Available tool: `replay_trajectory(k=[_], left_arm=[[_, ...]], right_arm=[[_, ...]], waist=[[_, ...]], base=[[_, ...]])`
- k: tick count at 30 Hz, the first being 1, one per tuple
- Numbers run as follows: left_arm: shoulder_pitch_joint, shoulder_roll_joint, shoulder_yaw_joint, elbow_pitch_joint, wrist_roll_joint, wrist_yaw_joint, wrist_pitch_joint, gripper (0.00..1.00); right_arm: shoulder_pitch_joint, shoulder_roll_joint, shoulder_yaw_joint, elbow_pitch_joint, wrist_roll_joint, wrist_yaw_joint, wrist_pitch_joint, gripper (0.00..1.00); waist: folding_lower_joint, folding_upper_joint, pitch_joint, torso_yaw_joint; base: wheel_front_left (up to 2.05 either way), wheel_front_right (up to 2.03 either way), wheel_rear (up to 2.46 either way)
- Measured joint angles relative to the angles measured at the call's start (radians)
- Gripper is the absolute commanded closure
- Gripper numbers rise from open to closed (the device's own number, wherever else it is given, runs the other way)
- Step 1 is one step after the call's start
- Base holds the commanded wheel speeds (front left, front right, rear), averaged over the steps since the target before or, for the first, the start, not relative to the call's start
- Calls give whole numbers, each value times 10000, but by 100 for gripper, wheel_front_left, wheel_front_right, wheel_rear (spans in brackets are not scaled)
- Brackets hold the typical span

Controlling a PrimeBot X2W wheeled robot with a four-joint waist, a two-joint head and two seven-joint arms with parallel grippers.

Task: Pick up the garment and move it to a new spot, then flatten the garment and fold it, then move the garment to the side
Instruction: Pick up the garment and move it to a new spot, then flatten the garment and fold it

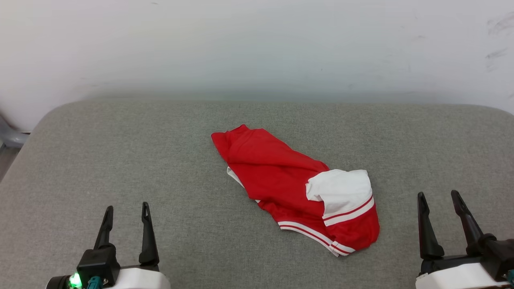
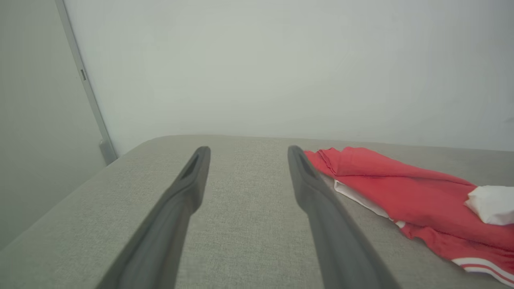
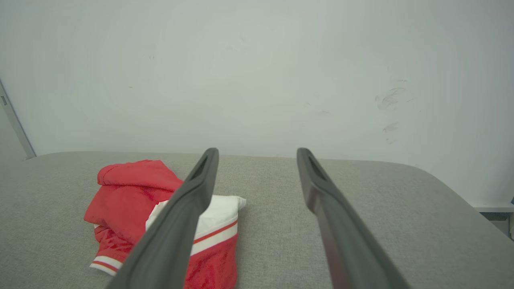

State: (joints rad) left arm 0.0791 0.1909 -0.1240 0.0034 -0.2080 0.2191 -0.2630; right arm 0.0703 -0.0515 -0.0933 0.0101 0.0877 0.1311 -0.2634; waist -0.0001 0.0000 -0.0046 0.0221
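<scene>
At the lower left of the head view the left gripper (image 1: 127, 206) has its fingers spread, grasping nothing. At the lower right the right gripper (image 1: 437, 194) is likewise released and empty. Beyond them, just right of centre, the red jersey T-shirt (image 1: 277, 176) lies crumpled on the grey fabric surface (image 1: 120, 160), a white sleeve (image 1: 341, 188) uppermost. A white wall (image 1: 257, 40) runs across the top.

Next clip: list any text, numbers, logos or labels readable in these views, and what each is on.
No readable text.
The shirt lies crumpled on the grey cushion, showing only red cloth, a white sleeve and striped trim, no print.
The wall bears only dark scuff marks, not writing.
A small dark mark on the grey strip is too small to read.
</scene>
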Motion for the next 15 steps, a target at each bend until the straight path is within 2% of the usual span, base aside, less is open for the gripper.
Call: replay_trajectory(k=[6,15], left_arm=[[174,-439,564,221,376,-550,0,0],[176,-788,1172,449,815,-1229,0,0]], right_arm=[[137,0,46,102,203,0,0,0],[168,0,96,178,290,0,0,0]], waist=[[0,0,-70,20],[1,0,-99,23]], base=[[0,0,0],[0,0,0]])
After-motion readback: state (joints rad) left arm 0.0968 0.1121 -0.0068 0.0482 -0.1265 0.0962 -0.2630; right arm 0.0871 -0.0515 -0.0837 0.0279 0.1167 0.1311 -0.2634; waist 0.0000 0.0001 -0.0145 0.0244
